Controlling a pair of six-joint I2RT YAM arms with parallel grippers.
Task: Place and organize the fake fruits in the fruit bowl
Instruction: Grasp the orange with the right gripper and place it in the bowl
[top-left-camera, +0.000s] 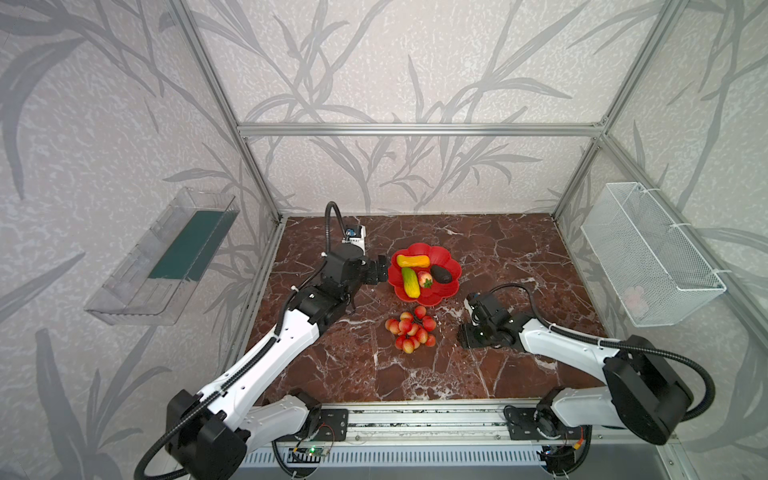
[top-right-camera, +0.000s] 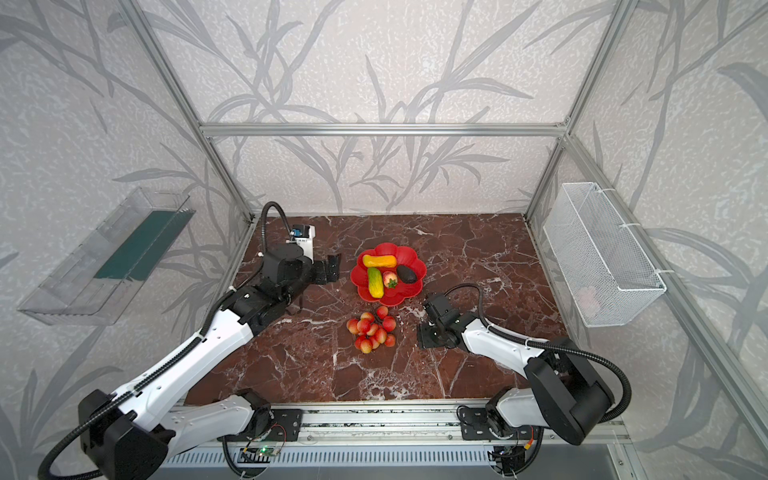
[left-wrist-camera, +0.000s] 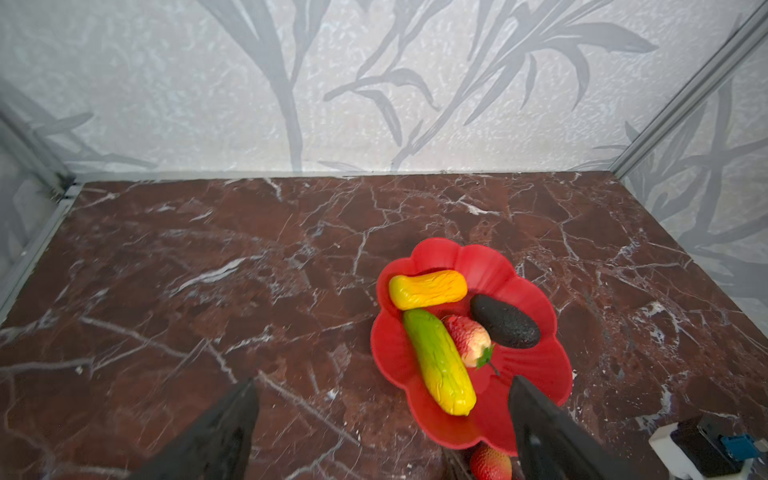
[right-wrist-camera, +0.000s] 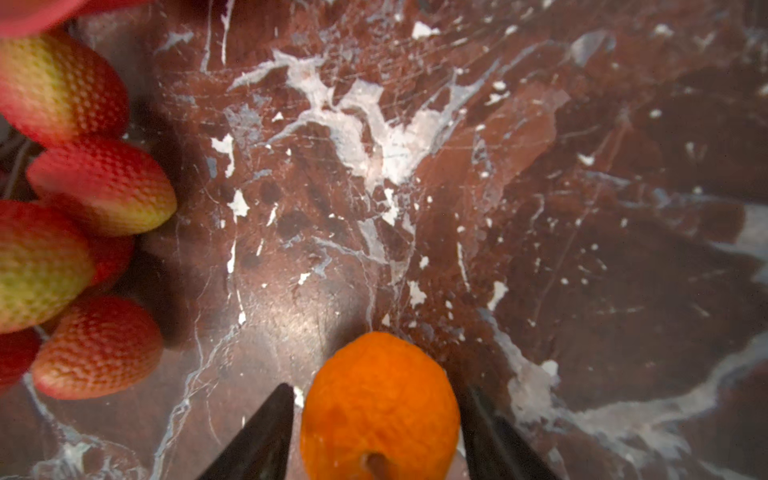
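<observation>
Orange (right-wrist-camera: 380, 415) and grapes (top-left-camera: 411, 330) lie outside our bowl (top-left-camera: 445, 254) of four; left pincer (left-wrist-camera: 382, 380) gapes empty, right pincer (right-wrist-camera: 376, 390) straddles orange, grip unclear.

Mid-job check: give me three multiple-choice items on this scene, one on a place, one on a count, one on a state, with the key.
1. Where is the grape bunch?
A. in the wire basket
B. in the clear tray
C. on the table, in front of the fruit bowl

2. How many fruits lie in the fruit bowl?
A. two
B. four
C. six

3. The left gripper is:
A. open, holding nothing
B. shut on a fruit
C. shut on the bowl's rim

Key:
1 C: the bunch lies on the table, nearer the robot than the bowl.
2 B: yellow-orange fruit, green-yellow fruit, strawberry, avocado.
3 A: its jaws stand wide apart beside the bowl.
</observation>
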